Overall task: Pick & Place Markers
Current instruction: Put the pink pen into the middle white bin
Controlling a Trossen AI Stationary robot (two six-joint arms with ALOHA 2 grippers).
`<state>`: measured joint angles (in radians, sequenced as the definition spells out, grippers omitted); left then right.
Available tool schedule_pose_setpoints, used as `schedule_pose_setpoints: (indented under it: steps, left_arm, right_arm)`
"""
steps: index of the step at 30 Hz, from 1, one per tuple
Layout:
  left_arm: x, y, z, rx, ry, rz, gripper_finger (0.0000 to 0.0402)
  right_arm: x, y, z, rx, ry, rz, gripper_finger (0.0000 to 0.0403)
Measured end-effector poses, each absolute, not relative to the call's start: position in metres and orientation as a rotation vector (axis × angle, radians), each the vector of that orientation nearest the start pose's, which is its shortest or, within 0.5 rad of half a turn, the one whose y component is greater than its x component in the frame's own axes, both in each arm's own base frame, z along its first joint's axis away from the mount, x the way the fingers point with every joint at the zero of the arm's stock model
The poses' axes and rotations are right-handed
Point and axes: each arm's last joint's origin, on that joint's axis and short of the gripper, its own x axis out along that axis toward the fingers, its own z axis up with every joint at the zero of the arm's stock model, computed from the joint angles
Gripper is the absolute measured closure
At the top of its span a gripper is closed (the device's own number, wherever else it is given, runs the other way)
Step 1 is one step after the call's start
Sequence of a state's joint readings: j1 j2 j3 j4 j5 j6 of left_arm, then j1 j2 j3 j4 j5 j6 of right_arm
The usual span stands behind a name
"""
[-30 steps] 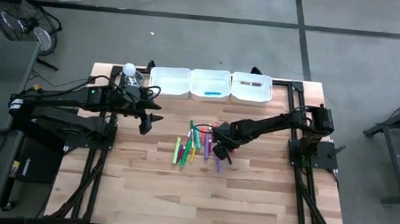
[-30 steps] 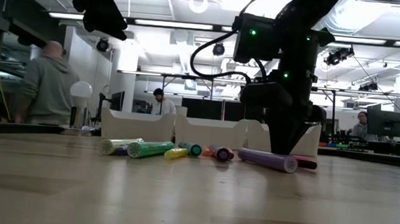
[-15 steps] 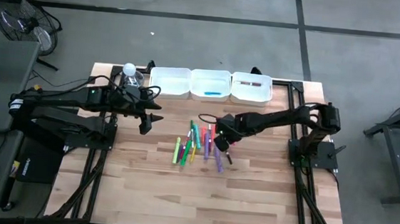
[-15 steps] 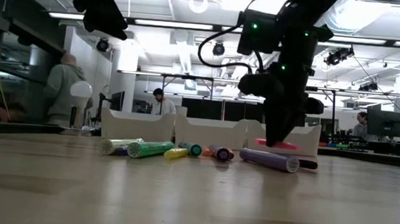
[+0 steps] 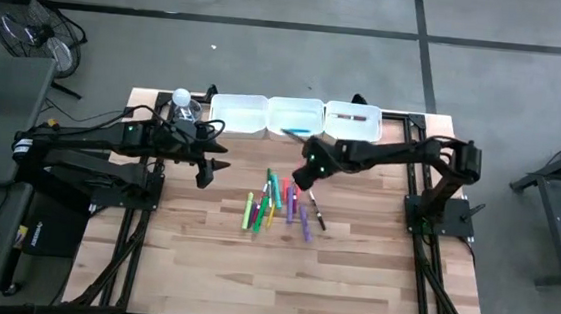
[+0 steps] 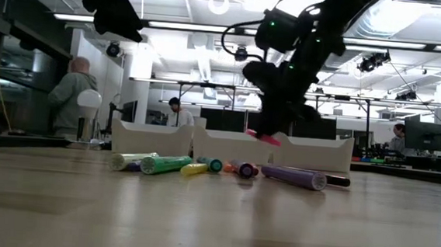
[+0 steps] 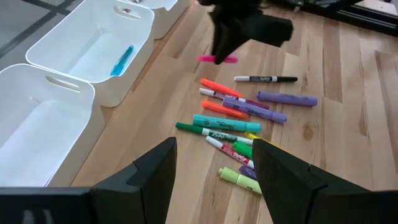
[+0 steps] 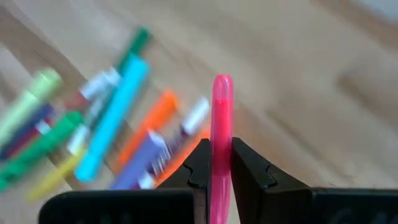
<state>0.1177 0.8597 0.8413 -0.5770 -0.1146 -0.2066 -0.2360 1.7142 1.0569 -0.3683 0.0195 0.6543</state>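
Pink marker (image 8: 222,118) carried clear of the worktop (image 5: 351,283), pinched near mid-length between the closed fingers of the right end effector (image 5: 304,175); in the low view it hangs tilted just in front of the white trays (image 6: 204,142). The left end effector (image 5: 204,174) waits with its jaws apart and empty, above bare wood beside the heap.

Handling, as judged: each marker is a light, rigid plastic stick with a smooth round barrel, so it will roll when nudged and may pivot in a narrow pinch. A hold across the barrel near the middle, as shown, keeps it balanced. Markers lying against neighbours are best taken where a gap admits one finger on each side.

Count: three trays (image 5: 295,118) along the far edge; the middle one holds one blue marker (image 7: 123,59), the right one a dark marker (image 5: 354,113), and the left tray appears empty. The loose heap of markers (image 5: 277,202) on the worktop numbers roughly a dozen: green, teal, orange, red, yellow, purple, plus one thin black pen (image 7: 266,78) lying slightly apart. Overlaps prevent an exact tally.
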Motion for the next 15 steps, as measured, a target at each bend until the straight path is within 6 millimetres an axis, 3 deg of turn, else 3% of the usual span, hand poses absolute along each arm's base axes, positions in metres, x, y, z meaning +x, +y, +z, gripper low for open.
schedule_pose_setpoints:
  steps: [8,15]
  left_arm:
    - [0.172,0.024,0.305,-0.231,0.566,0.295,0.0195]
    - [0.172,0.024,0.305,-0.283,0.557,0.314,0.0195]
  right_arm:
    - [0.335,-0.126,0.196,0.624,0.687,-0.402,0.0374]
    - [0.324,-0.164,0.206,0.49,0.631,-0.327,0.0374]
